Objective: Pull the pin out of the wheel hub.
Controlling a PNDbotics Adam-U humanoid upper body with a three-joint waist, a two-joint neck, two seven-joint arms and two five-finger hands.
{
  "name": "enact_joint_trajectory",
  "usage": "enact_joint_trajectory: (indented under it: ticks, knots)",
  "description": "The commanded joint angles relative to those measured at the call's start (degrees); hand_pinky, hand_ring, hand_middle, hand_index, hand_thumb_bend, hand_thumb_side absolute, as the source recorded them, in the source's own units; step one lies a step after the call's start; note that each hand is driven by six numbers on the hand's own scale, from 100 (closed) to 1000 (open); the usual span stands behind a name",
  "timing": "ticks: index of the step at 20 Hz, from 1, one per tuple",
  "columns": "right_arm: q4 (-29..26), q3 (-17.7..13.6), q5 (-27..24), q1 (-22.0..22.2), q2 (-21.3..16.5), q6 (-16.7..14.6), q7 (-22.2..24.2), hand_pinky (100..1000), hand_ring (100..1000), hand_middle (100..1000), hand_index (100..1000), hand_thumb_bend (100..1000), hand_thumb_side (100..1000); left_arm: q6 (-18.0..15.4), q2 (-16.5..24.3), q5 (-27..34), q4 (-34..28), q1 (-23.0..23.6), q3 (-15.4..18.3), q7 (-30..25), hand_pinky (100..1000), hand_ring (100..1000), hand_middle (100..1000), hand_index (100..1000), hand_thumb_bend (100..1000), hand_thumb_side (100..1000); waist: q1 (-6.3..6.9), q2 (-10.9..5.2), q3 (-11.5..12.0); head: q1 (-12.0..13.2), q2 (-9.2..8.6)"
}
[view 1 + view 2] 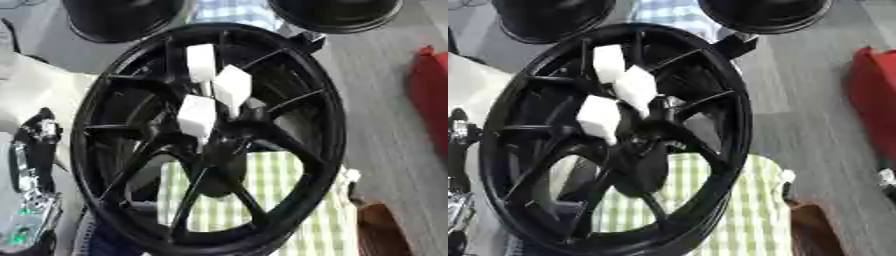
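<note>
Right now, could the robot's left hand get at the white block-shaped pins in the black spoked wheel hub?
Probably yes. The left hand sits just outside the left rim of the black spoked wheel hub, and the three white block-shaped pins stick out uncovered at the centre; nothing lies between.

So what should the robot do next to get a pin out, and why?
Probably bring the left hand up and right toward the white pins at the wheel centre. Three still sit there, and the hand is off at the left edge, touching none.
</note>
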Motion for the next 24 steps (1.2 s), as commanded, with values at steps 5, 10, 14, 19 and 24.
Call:
enact_joint_trajectory:
  ticks: [5,10,14,19,24]
  knots:
    - [-2.2,-0.6,-1.0,-0.8,-1.9,0.1,0.2,645,643,539,702,276,400,-0.1,1.5,-0.3,-0.6,-0.9,0.2,0.2,716,625,533,750,302,617,-0.57,-1.01,0.9,0.1,-0.86]
    - [-10.5,-0.9,-1.1,-2.0,-5.8,1.6,7.5,694,711,598,741,319,409,0.0,1.9,-0.4,-0.6,-0.5,0.4,0.5,716,625,533,750,302,619,-1.39,-1.23,1.0,0.3,-0.52]
    - [-20.0,0.1,-4.1,-5.1,-15.2,1.6,15.4,720,740,625,755,338,354,0.0,2.8,-0.8,-0.5,0.1,0.5,0.6,716,625,533,750,301,618,-2.37,-1.87,0.5,0.4,-0.14]
    - [-26.7,3.7,-9.1,-13.6,-27.1,-0.6,23.8,745,749,642,761,382,304,-0.1,4.1,-1.2,-0.4,1.4,0.8,0.9,716,625,533,750,300,617,-3.64,-2.68,-0.4,0.3,0.45]
    - [-27.2,9.5,-9.8,-26.0,-31.2,-2.9,33.8,766,751,654,765,416,306,-0.1,5.2,-1.6,-0.5,2.6,1.0,1.1,716,626,533,750,299,616,-4.71,-3.38,-1.0,-0.2,1.17]
